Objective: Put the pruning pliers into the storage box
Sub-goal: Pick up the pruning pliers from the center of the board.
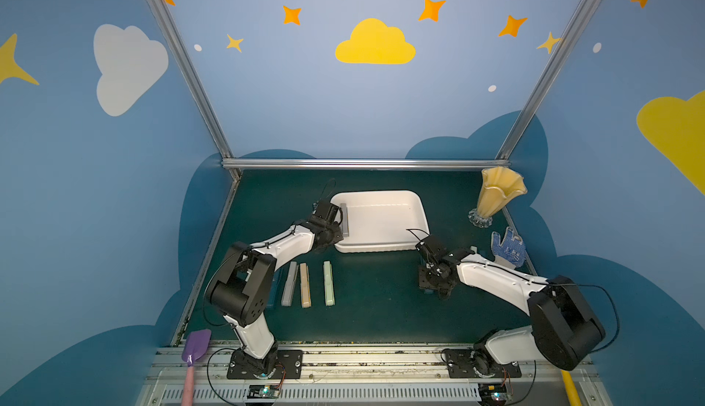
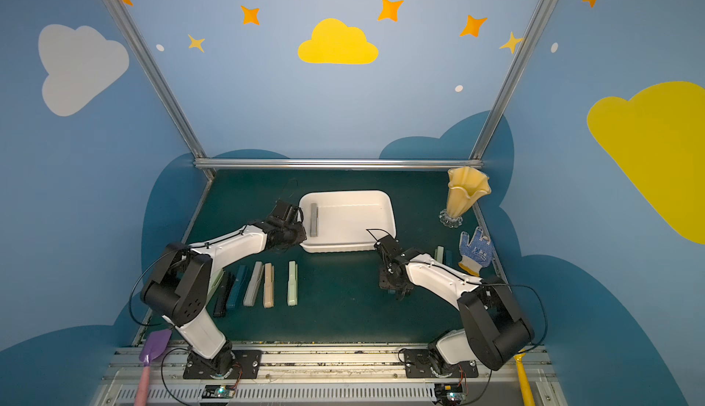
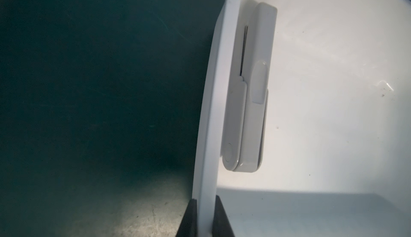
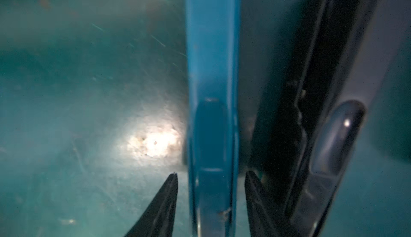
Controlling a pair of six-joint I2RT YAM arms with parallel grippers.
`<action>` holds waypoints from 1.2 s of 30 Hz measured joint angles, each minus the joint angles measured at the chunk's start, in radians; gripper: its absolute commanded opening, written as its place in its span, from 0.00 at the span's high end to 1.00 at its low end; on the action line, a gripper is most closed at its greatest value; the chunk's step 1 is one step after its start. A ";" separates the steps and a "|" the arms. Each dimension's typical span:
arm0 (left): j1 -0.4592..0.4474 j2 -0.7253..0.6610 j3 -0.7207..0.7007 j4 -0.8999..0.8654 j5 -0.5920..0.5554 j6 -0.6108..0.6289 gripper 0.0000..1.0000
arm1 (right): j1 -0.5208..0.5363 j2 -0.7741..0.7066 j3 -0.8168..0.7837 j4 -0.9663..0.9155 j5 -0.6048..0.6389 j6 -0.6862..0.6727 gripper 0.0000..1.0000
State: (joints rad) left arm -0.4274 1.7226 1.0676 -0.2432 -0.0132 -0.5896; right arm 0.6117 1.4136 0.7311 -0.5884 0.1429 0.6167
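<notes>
Blue walls (image 1: pixel 305 99) all round, cartoon-sky style: yellow cloud (image 1: pixel 375 43) at 12 o'clock, white cloud (image 1: pixel 127 66) around 10, orange stars (image 1: pixel 431 9) scattered up top. Silver aluminium posts (image 1: pixel 184 64) frame the back corners. Dark green tabletop (image 1: pixel 374 301) toward 6, pretty evenly lit.

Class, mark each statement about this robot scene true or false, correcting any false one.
1. A grey pruning pliers lies inside the storage box. True.
2. The left end effector hangs free, touching nothing. False: it is clamped on the box's rim.
3. The right end effector straddles a teal-blue pliers, jaws apart. True.
4. The yellow vase lies on its side. False: it stands upright.
</notes>
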 measured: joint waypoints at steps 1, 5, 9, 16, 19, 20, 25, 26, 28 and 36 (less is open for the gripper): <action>0.000 0.000 0.000 0.000 0.000 0.002 0.86 | 0.001 -0.005 -0.007 -0.002 0.003 0.008 0.54; 0.000 0.000 0.000 0.000 0.000 0.003 0.86 | 0.007 -0.020 -0.022 -0.002 0.008 0.029 0.57; 0.000 0.000 0.000 -0.001 0.000 0.005 0.86 | 0.016 -0.021 -0.027 0.000 0.013 0.042 0.60; 0.000 0.000 0.000 -0.001 0.000 0.006 0.86 | 0.027 -0.021 -0.037 0.007 0.016 0.059 0.69; 0.000 0.000 0.000 -0.001 0.000 0.006 0.86 | 0.032 -0.022 -0.037 0.007 0.022 0.061 0.71; 0.000 0.000 0.000 -0.001 0.000 0.006 0.86 | 0.033 -0.023 -0.037 0.006 0.023 0.061 0.72; 0.000 0.000 0.000 -0.001 0.000 0.007 0.87 | 0.041 -0.047 -0.035 -0.022 0.036 0.064 0.76; 0.000 0.000 0.000 -0.001 0.000 0.007 0.86 | 0.043 -0.052 -0.034 -0.032 0.039 0.064 0.76; 0.000 0.000 0.000 0.000 0.000 0.008 0.87 | 0.047 -0.060 -0.029 -0.060 0.042 0.067 0.77; 0.000 0.002 0.000 0.001 0.000 0.007 0.87 | 0.076 -0.157 0.043 -0.212 0.061 0.074 0.76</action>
State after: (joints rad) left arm -0.4274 1.7241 1.0676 -0.2424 -0.0128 -0.5823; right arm 0.6872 1.2568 0.7746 -0.8005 0.2043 0.6903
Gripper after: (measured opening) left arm 0.135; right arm 0.275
